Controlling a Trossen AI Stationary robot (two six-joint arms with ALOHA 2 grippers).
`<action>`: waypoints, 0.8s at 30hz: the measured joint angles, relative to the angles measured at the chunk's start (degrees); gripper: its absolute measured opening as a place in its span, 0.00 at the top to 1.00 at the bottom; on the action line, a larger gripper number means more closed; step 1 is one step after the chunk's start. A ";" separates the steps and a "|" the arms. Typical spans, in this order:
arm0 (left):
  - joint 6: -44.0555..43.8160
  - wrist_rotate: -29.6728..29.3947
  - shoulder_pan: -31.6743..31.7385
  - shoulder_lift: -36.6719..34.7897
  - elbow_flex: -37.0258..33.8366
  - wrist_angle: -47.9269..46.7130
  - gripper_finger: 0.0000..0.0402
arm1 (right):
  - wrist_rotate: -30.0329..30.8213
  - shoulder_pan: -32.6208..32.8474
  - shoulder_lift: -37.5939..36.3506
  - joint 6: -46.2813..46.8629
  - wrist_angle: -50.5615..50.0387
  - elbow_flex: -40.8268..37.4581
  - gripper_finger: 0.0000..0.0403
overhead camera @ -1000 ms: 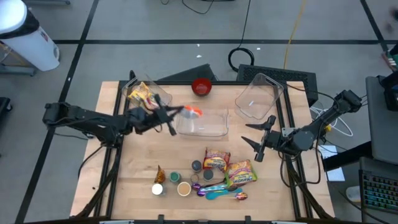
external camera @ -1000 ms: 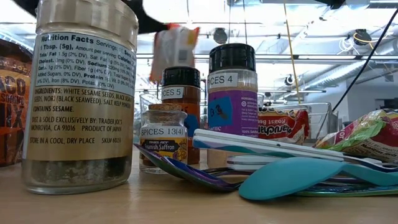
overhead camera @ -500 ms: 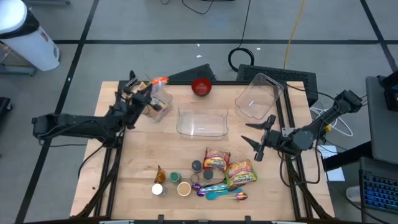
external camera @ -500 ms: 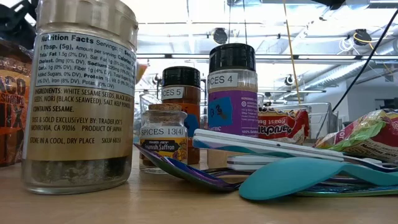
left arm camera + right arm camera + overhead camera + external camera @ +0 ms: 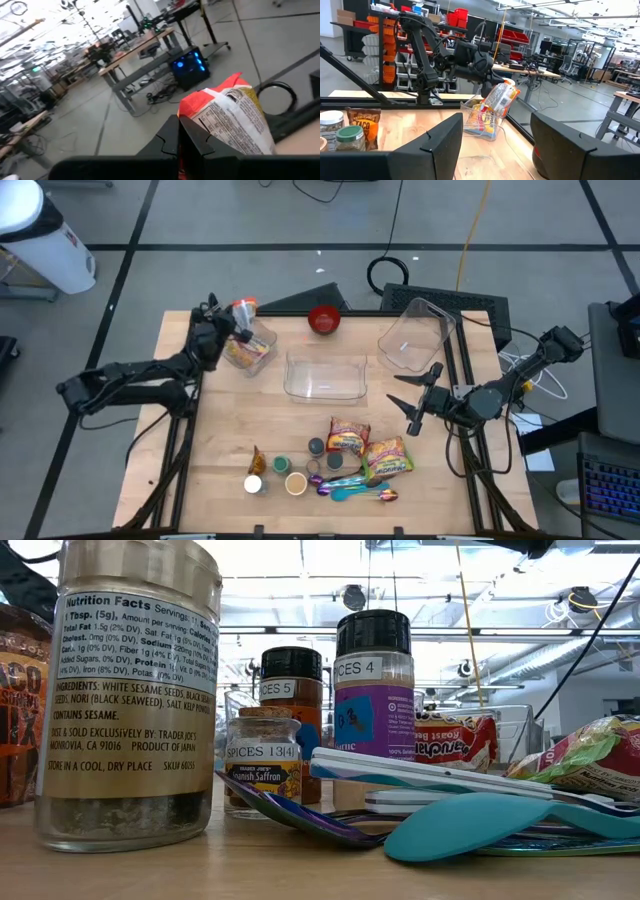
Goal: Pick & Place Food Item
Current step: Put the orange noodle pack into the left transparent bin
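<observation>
Your left end effector (image 5: 232, 321) is clamped on a red-topped snack packet (image 5: 243, 310), holding it just above the small clear container (image 5: 248, 350) of packets at the bench's (image 5: 230, 440) far left corner. Your right end effector (image 5: 412, 393) waits with fingers apart, a large clear bin (image 5: 325, 377) between it and the left one.

Glossy foil snack packet (image 5: 232, 122) above a clear plastic bin (image 5: 249, 352). Pale, smooth wood table (image 5: 230, 430); glass spice jars (image 5: 130, 690) with paper labels.
</observation>
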 joint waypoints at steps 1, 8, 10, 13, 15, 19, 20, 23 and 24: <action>0.49 0.00 0.42 -0.01 0.00 0.32 0.99 | 0.00 0.00 0.00 -0.01 -0.22 0.00 0.44; 4.67 -5.06 2.17 -0.02 0.00 3.87 1.00 | 0.00 0.00 0.00 0.05 -0.36 -0.02 0.44; 4.31 -3.17 2.81 -0.02 0.02 3.27 0.99 | -0.02 0.00 0.00 0.15 -0.36 -0.02 0.45; 1.95 2.21 3.78 -0.02 0.09 -3.14 0.99 | -0.02 0.00 0.00 0.20 -0.38 -0.02 0.45; -0.68 4.20 4.68 0.75 0.09 -9.08 0.99 | -0.02 0.00 0.00 0.21 -0.36 -0.02 0.45; -6.31 5.04 5.43 3.17 0.11 -17.28 0.97 | -0.07 0.00 0.00 1.27 -0.95 -0.02 0.45; -7.39 5.05 5.48 3.58 0.11 -18.60 0.97 | -0.07 0.00 0.00 1.27 -1.00 -0.02 0.45; -10.40 6.90 5.13 4.47 0.19 -19.89 0.97 | -0.07 0.00 0.00 1.27 -1.00 -0.02 0.45; -11.61 8.25 4.91 4.48 0.19 -20.27 0.97 | -0.07 0.00 0.00 1.27 -1.00 -0.02 0.45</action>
